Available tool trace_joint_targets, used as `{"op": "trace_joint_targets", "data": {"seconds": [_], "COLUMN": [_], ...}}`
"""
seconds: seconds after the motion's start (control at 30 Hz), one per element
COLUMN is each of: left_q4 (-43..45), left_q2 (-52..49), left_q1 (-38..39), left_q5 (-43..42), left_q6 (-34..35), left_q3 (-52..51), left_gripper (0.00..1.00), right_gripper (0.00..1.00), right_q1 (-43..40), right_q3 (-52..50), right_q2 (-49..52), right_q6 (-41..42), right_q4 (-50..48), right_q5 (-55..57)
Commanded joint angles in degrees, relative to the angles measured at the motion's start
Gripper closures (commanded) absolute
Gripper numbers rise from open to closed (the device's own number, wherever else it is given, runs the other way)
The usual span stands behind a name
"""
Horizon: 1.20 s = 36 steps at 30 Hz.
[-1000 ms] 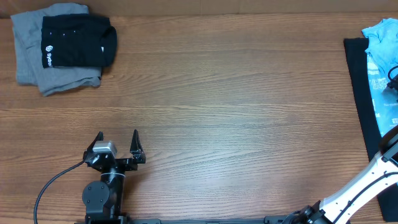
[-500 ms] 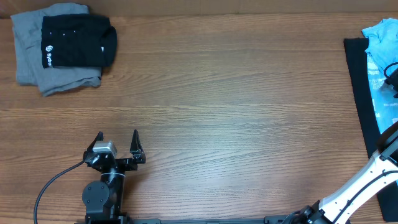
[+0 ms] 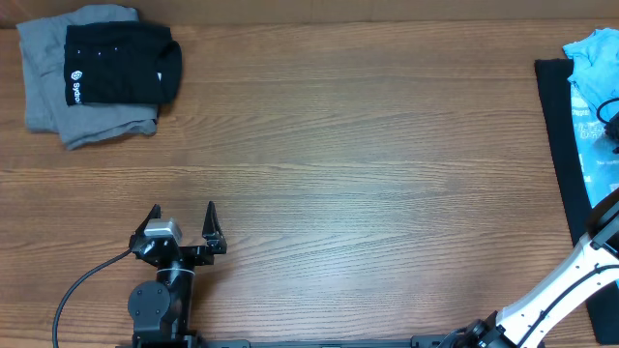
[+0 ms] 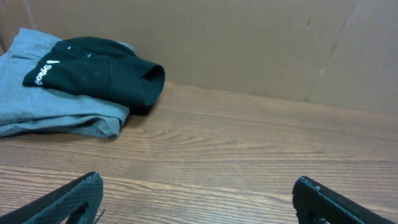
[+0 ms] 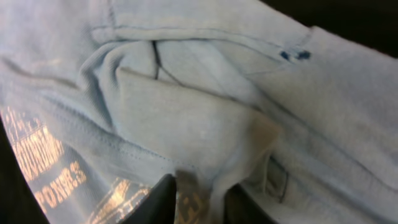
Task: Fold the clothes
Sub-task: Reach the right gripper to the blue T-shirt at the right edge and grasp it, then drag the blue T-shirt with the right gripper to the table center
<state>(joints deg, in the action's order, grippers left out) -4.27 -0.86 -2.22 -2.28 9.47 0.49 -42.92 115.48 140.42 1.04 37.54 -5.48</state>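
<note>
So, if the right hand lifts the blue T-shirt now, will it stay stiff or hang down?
Probably floppy: the T-shirt bunches into soft folds in the right hand. It would likely hang and drag, since most of it lies crumpled on the black cloth. It looks thin, so probably light.

Black garment with white logo and plain grey garment at 10 o'clock. Light blue T-shirt, white print, at 3 o'clock.

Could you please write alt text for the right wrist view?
Close-up of a crumpled light blue cotton T-shirt filling the frame, a raised fold pinched between the dark fingertips of the right gripper at the bottom edge. Pale lettering shows lower left; black fabric at top right.
</note>
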Motion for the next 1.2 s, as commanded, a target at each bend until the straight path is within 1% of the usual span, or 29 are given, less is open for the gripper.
{"op": "trace_joint_targets", "data": {"seconds": [0.0, 0.03, 0.17, 0.33, 0.5, 0.53, 0.63, 0.8, 0.87, 0.97, 1.1, 1.17], "left_q4": [-0.02, -0.02, -0.02, -0.02, -0.02, -0.02, -0.02, -0.02, -0.02, -0.02, -0.02, -0.02], "left_q2": [0.57, 0.57, 0.57, 0.57, 0.57, 0.57, 0.57, 0.57, 0.57, 0.57, 0.57, 0.57], "left_q1": [0.48, 0.48, 0.48, 0.48, 0.48, 0.48, 0.48, 0.48, 0.48, 0.48, 0.48, 0.48], "left_q5": [0.37, 0.37, 0.37, 0.37, 0.37, 0.37, 0.37, 0.37, 0.37, 0.39, 0.37, 0.37], "left_q6": [-0.46, -0.46, -0.46, -0.46, -0.46, -0.46, -0.46, -0.46, -0.46, -0.46, -0.46, -0.46], "left_q3": [-0.22, -0.22, -0.22, -0.22, -0.22, -0.22, -0.22, -0.22, -0.22, -0.22, -0.22, -0.22], "left_gripper": [0.0, 0.0, 0.0, 0.0, 0.0, 0.0, 0.0, 0.0, 0.0, 0.0, 0.0, 0.0], "right_gripper": [0.93, 0.96, 0.96, 0.96, 0.96, 0.96, 0.96, 0.96, 0.96, 0.96, 0.96, 0.96], "right_q1": [0.0, 0.0, 0.0, 0.5, 2.8, 4.83, 9.01, 20.46, 29.07, 37.94, 53.0, 59.17], "right_q3": [-0.35, -0.35, -0.28, -0.22, -0.22, -0.22, -0.22, -0.24, -0.24, -0.24, -0.24, -0.24], "right_q2": [0.83, 0.83, 0.59, -3.08, -10.23, -12.33, -14.12, -14.34, -14.34, -14.34, -14.14, -13.75], "right_q6": [0.98, 1.01, 1.03, 1.38, 4.74, 5.25, 6.43, 9.55, 10.95, 14.36, 18.03, 19.32], "right_q4": [-0.15, 0.11, 0.94, 1.07, 0.63, 0.83, 1.44, 1.4, 0.07, -2.69, -7.63, -10.23], "right_q5": [0.46, 0.46, -0.37, -6.01, -15.5, -20.39, -25.16, -27.87, -27.63, -27.69, -27.65, -27.63]}}
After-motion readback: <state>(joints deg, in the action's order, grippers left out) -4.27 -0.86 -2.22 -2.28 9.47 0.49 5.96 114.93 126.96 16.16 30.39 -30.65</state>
